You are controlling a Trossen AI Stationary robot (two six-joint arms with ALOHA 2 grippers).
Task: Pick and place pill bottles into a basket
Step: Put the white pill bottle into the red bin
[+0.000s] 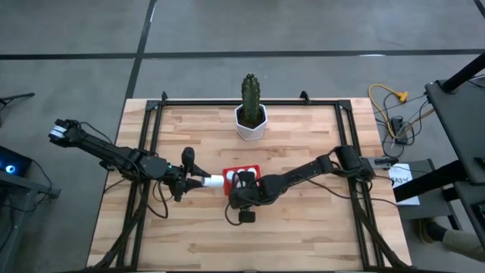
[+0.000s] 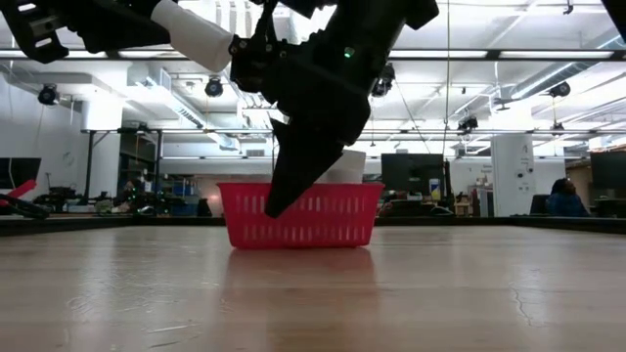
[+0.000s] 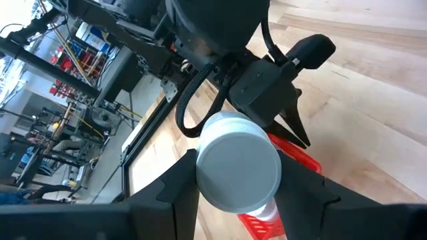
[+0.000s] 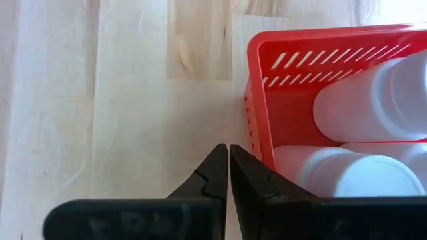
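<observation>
A white pill bottle (image 3: 237, 163) hangs in the air just left of the red basket (image 1: 242, 173), with my left gripper (image 1: 195, 182) shut on it. The basket (image 2: 300, 215) stands at the table's middle and holds other white pill bottles (image 4: 373, 93). My right gripper (image 4: 228, 157) is shut and holds nothing. It points down at the bare table beside the basket's near left corner (image 4: 257, 100). In the low view its fingers (image 2: 279, 196) stand in front of the basket. My left gripper pinches the bottle's round sides (image 3: 200, 180) between its two fingers. The fingers come nearly level from the table's left and lie along the bottle. The bottle (image 1: 214, 181) sticks out past the fingertips toward the basket, lifted clear of the table and tipped slightly down.
A white pot with a green cactus (image 1: 251, 114) stands at the far middle of the table, behind the basket. Black frame rails (image 1: 155, 136) run along the table's left, right and far sides. Bare wood lies on the near half.
</observation>
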